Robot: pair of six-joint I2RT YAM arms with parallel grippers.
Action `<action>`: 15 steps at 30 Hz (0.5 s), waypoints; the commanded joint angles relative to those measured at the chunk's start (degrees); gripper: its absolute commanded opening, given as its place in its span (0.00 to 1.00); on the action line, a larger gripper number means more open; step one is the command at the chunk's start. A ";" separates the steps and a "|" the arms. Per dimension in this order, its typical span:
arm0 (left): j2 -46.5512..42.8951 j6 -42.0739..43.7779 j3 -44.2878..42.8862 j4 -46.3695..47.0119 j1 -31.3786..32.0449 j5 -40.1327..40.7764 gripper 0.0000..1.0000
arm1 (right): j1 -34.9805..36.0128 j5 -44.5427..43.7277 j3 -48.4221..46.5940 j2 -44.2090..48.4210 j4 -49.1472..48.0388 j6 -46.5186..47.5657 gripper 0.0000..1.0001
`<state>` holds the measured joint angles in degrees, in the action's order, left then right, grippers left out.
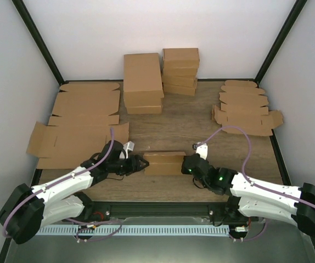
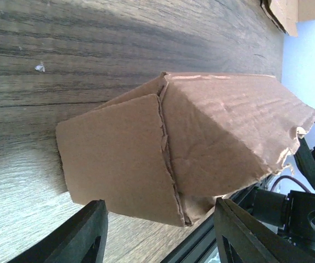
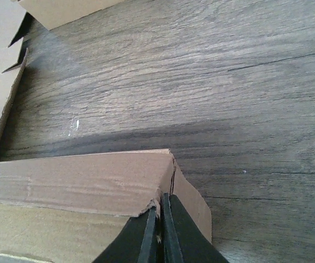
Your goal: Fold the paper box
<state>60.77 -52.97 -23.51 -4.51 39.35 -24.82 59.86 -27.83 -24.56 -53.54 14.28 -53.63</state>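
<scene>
The paper box (image 1: 164, 163) lies on the wooden table near the front edge, between my two grippers. It is a small brown carton, partly folded. In the left wrist view the paper box (image 2: 201, 131) shows its left end flap, hinged outward along a ragged crease. My left gripper (image 2: 160, 233) is open, one finger on each side just short of that flap, and holds nothing. In the top view the left gripper (image 1: 141, 163) sits at the box's left end. My right gripper (image 3: 161, 213) is shut on the torn edge at the right end of the paper box (image 3: 80, 181).
Two stacks of folded brown boxes (image 1: 143, 82) (image 1: 180, 70) stand at the back. Flat cardboard blanks lie on the left (image 1: 80, 123) and at the back right (image 1: 245, 107). A black rail (image 1: 157, 209) runs along the front edge.
</scene>
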 commanded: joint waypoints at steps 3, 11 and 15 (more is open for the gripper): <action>-0.73 -1.08 1.66 2.66 0.83 -1.75 0.51 | 1.13 5.90 3.08 -1.73 9.06 -1.45 0.11; -0.86 -1.36 2.63 2.42 2.44 -0.14 0.43 | 1.12 7.23 4.01 0.19 9.55 -3.15 0.17; -1.78 -1.18 2.81 1.66 2.75 0.85 0.40 | 1.09 7.60 4.19 2.45 10.00 -2.99 0.17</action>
<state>59.92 -54.15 -21.80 -2.04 41.32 -25.08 59.99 -25.10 -23.42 -51.07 14.55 -55.16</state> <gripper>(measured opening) 0.412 0.168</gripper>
